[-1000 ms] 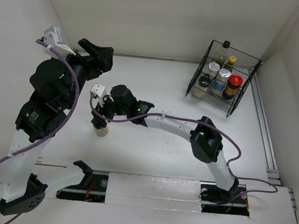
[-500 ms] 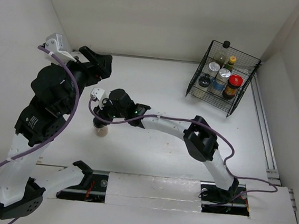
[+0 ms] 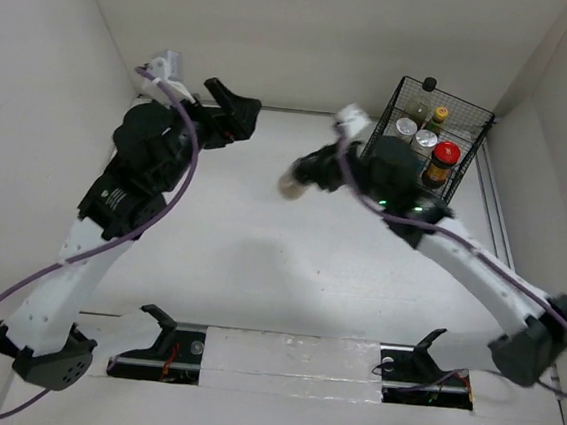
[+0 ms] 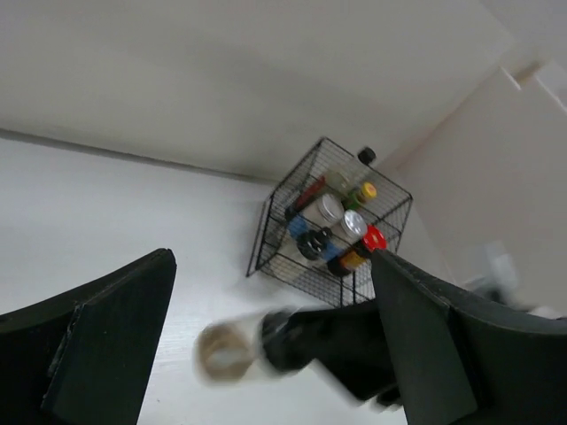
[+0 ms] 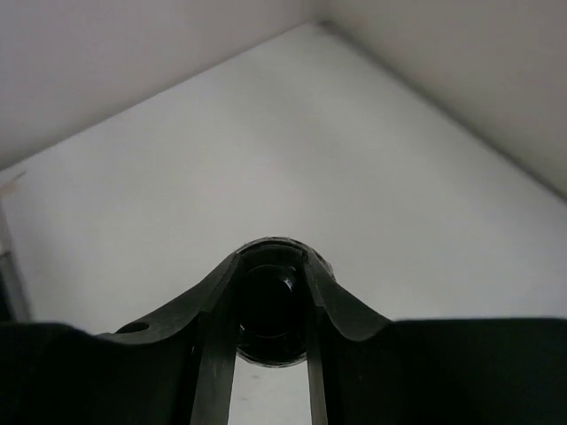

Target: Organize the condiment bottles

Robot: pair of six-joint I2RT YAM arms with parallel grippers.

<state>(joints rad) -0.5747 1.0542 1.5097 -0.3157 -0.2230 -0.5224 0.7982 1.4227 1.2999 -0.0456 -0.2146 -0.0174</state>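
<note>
My right gripper (image 3: 310,172) is shut on a black-capped beige jar (image 3: 290,184) and holds it in the air, tilted, left of the black wire basket (image 3: 466,162). In the right wrist view the fingers (image 5: 213,328) clamp the jar's black cap (image 5: 270,305). The basket holds a tall dark black-capped bottle (image 3: 428,87), a yellow-capped bottle (image 3: 440,115), two silver-lidded jars (image 3: 405,127) (image 3: 426,139) and a red-lidded jar (image 3: 443,154). The left wrist view shows a black-capped jar (image 4: 310,243) in the basket too. My left gripper (image 3: 247,117) is open and empty, high at the back left.
White walls close the table in at the back and on both sides. The basket stands in the back right corner, tilted back. A metal rail (image 3: 501,244) runs along the right edge. The arm mounts (image 3: 289,359) sit at the near edge.
My right gripper has lifted the beige jar off the table at the left middle and carried it right and back towards the basket. My left arm has swung right.
</note>
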